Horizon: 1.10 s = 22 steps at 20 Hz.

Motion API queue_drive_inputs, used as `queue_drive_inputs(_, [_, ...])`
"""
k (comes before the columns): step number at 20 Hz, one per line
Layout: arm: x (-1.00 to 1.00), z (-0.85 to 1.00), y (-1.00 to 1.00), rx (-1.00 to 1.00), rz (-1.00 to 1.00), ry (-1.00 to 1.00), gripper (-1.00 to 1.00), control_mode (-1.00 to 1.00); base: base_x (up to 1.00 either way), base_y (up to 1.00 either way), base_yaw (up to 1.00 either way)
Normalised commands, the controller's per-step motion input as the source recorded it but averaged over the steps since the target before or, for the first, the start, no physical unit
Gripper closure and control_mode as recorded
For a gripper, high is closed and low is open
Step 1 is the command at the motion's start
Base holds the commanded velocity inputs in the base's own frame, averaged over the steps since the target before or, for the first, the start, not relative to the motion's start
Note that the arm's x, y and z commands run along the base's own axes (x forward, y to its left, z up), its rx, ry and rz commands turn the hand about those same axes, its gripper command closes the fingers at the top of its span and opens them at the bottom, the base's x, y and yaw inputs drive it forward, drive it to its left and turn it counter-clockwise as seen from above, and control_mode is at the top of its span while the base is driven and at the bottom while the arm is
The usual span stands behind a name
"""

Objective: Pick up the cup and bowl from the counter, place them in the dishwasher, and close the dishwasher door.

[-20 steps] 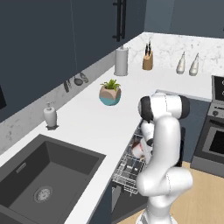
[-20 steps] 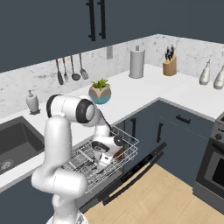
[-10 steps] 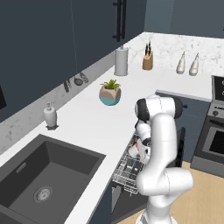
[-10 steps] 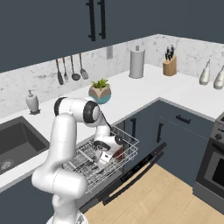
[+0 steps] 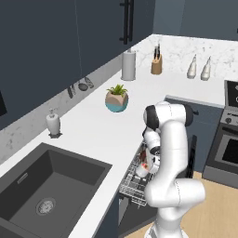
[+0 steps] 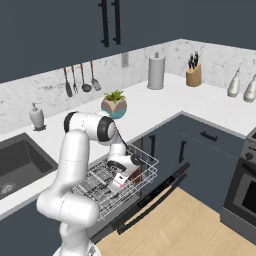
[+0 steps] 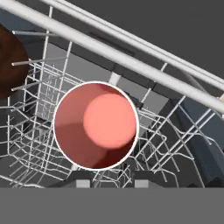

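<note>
Since the earlier frames the arm has barely moved and the jaws (image 7: pixel 109 183) are still down in the wire rack (image 6: pixel 145 161) of the dishwasher. The cup (image 7: pixel 96 125) is seen straight ahead of the jaws, mouth toward them, tilted in the rack; the bowl (image 7: pixel 11 61) lies off to one side. Whether the jaws are open cannot be told.

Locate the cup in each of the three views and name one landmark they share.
Left base view: the cup is a small red patch in the rack beside the arm, lower centre.
Right base view: cup below the end effector, centre.
Hand view: cup at centre, seen from above.
Shared landmark: the white wire rack.
</note>
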Motion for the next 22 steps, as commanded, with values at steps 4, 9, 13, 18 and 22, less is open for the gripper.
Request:
queue_drive_inputs(4, [0.02,-0.02,0.00,0.00,-0.06,0.00,-1.00,-1.00,0.00,0.00,0.00])
queue_drive_inputs(9, [-0.46,0.55,-0.17,0.02,-0.06,-0.09,-1.00,-1.00,0.00,0.00,0.00])
queue_drive_inputs(13, [-0.68,0.77,-0.45,0.03,-0.02,-0.12,-1.00,-1.00,0.00,0.00,0.00])
queue_drive_inputs(18, [-0.23,0.06,-0.57,0.00,0.00,0.00,-1.00,-1.00,0.00,0.00,0.00])
queue_drive_inputs(22, [0.00,0.00,-0.68,-0.03,0.01,0.00,-1.00,-1.00,0.00,0.00,0.00])
